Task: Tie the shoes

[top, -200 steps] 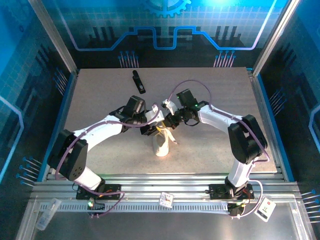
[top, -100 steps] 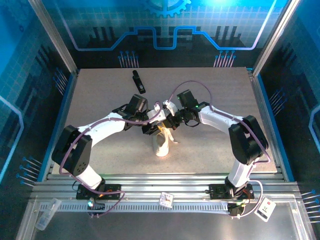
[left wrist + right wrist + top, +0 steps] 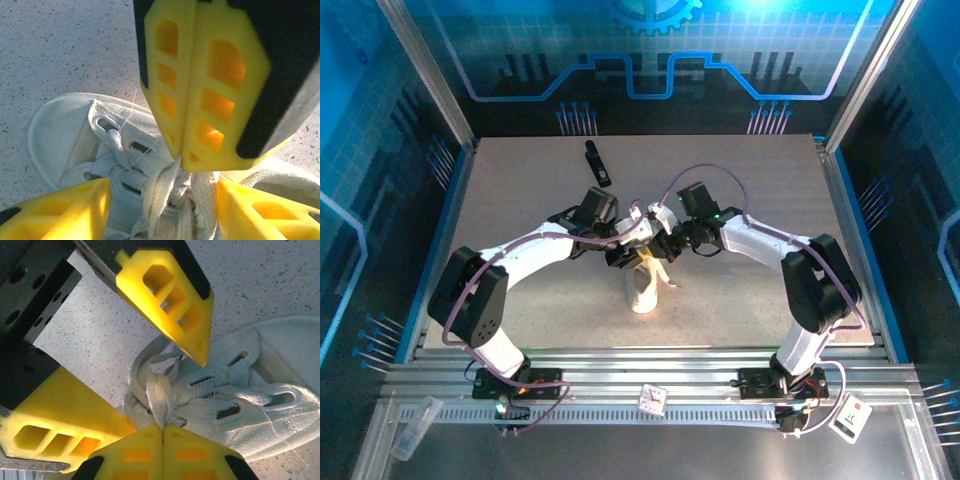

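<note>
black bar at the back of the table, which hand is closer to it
Left. The left hand is open over the sneaker, just in front of the black bar; the right hand, shut on a lace, sits further to the right.

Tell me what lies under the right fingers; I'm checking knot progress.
A flat lace, pinched in the shut right fingers, rises from the sneaker. Whether a knot sits beneath is hidden by them.
</note>
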Robot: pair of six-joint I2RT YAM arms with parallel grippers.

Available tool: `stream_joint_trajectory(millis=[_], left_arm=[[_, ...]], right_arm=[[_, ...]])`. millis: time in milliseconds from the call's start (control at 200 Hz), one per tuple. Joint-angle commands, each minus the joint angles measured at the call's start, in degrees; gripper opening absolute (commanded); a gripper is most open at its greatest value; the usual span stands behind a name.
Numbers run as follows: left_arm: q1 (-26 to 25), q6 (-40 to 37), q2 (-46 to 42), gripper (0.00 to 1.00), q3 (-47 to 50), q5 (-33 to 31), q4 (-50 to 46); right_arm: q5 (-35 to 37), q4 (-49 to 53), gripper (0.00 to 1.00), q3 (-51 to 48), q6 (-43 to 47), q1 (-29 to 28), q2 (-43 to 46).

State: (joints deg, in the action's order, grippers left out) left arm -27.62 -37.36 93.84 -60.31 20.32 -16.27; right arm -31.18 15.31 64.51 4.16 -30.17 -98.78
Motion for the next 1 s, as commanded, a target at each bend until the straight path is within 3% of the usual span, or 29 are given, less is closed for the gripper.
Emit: stream_joint_trajectory(millis=[0,270,995], left_arm=[[-0.2,1.3,1.2,0.56,-1.7,-1.3,-0.6],[-0.2,2.3,1.8,0.39,-2.4,-1.3,-0.9],[-0.2,5.0,1.1,0.12,-0.4,0.2,2.4]], right_arm=[[-2.2,-0.7,0.0,-0.9,1.2,0.3,2.1],[-3.1,-0.6,0.0,-1.1,1.5,0.5,2.1],[-9.2,-0.2,0.0,-1.1,1.2,1.2,1.6]])
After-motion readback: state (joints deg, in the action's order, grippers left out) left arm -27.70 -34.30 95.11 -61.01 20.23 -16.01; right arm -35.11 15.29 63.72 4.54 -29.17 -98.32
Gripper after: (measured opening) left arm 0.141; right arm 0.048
